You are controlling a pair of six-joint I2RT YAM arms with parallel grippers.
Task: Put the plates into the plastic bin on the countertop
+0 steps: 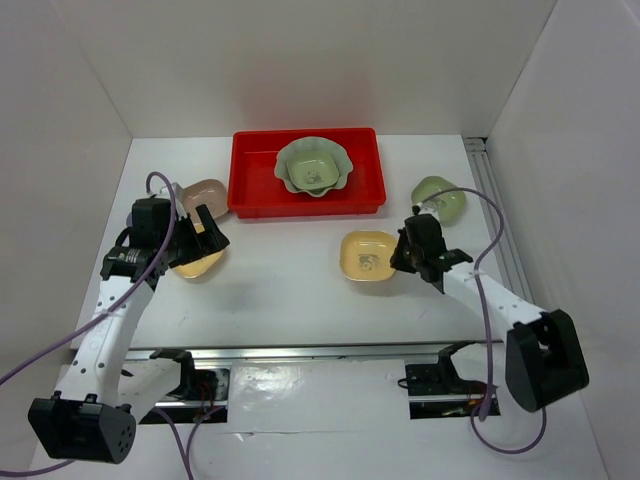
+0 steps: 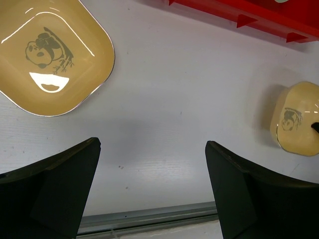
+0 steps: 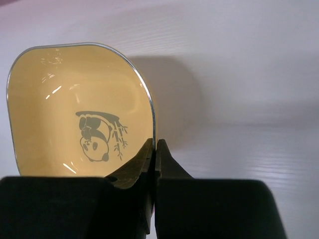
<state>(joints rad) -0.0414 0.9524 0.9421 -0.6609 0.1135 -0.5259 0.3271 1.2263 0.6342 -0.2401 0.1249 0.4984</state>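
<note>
Right gripper (image 3: 155, 149) is closed tight on the rim of a yellow plate (image 3: 70, 99) — lift step, plate in the air near the red bin (image 1: 250, 180), not in it. Next: carry fwd over the bin rim. Left gripper (image 2: 152, 147) hangs w/ jaws apart — nothing held.

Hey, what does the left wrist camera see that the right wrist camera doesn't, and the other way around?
Only the left wrist view shows the left gripper, open with nothing between its fingers, a yellow panda plate lying beyond it, and an edge of the red bin. Only the right wrist view shows the right gripper up close, shut on the rim of a second yellow plate. Both views show that second yellow plate, small at the right edge of the left wrist view, and the white countertop.
</note>
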